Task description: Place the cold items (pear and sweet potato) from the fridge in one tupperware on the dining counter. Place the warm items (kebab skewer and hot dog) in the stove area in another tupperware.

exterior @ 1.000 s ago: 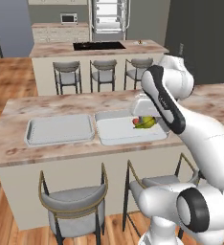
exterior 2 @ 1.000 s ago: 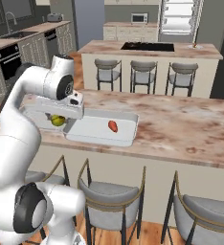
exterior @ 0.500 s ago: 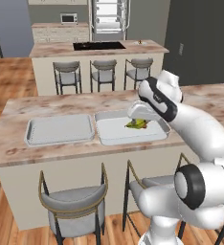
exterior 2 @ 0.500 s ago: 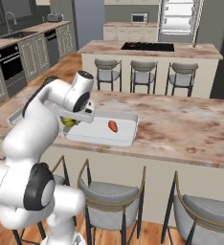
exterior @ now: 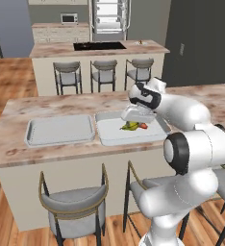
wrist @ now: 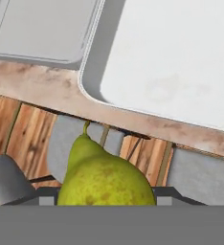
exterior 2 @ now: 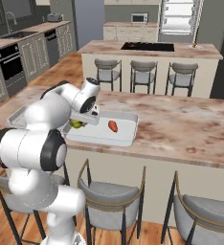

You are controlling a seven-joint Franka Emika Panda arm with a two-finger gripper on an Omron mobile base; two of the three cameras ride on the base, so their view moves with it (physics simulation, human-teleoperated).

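My gripper (exterior: 131, 123) (exterior 2: 80, 121) is shut on a yellow-green pear (exterior: 129, 127) (exterior 2: 76, 125) (wrist: 106, 182), held in the air short of a white tupperware (exterior: 113, 140) (exterior 2: 125, 136) on the dining counter. A reddish sweet potato (exterior: 143, 126) (exterior 2: 112, 126) lies inside that tupperware, well beyond the pear. The second, grey tupperware (exterior: 59, 130) (exterior 2: 17, 114) (wrist: 42, 28) sits to the left, with nothing in it. In the hand view the pear hangs clear of the white tupperware's rim (wrist: 92, 81). The kebab skewer and hot dog are too far off to make out.
Grey stools (exterior: 73, 204) (exterior 2: 111, 196) stand along the counter's near side. Behind it is the stove island (exterior: 97, 47) (exterior 2: 147, 47), with a small item (exterior: 141, 42) at its right end. The open fridge (exterior: 109, 19) stands at the back wall.
The arm has folded lower and closer over the counter. The hand with the pear has moved forward toward the white tupperware. The sweet potato has not moved.
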